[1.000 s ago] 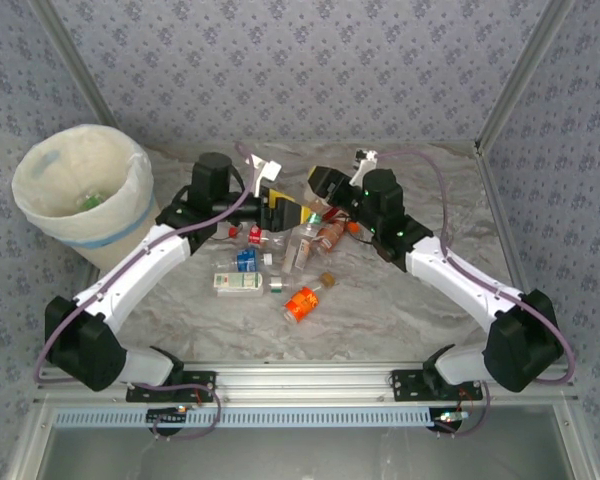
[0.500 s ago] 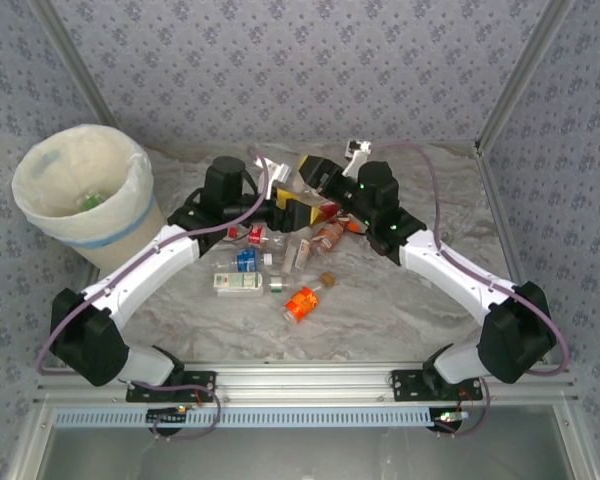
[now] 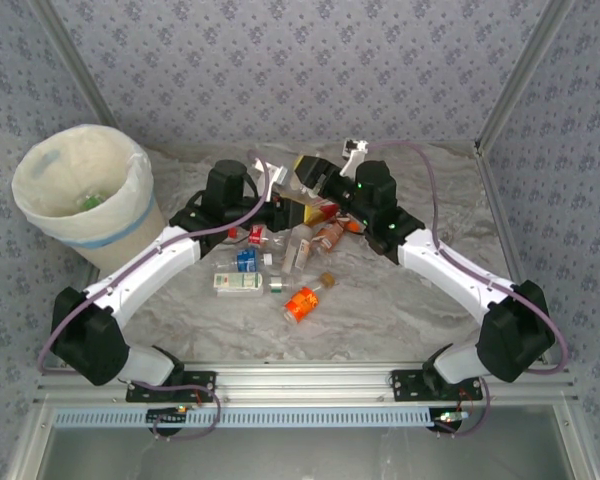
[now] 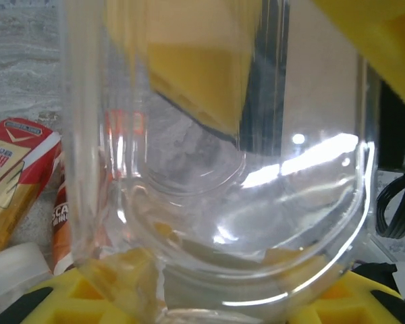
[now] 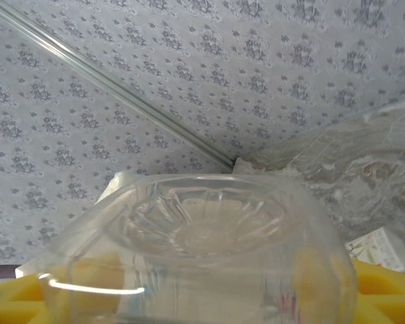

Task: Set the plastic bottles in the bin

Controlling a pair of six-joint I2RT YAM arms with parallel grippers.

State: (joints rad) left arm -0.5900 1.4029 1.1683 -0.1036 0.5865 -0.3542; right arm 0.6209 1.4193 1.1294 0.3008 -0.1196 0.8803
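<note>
We see a clear bottle raised over the counter's far middle, base facing the right wrist, long axis in line with that hand. The right hand flanks it, its jaws opening. The left hand flanks it too; we cannot tell its grip.

Top view: bright, even, diffuse light from above. Shadows on desk soft and faint. Bin liner near blown-out white. Focus sharp overall, colours flat.
Left wrist: bottle too close, out of focus. White glare streaks on its wall. Background through it warped by refraction. Carton at left edge softly blurred.
Right wrist: bottle base soft. Thin glare line low left. Wallpaper behind fairly sharp, evenly lit.
</note>
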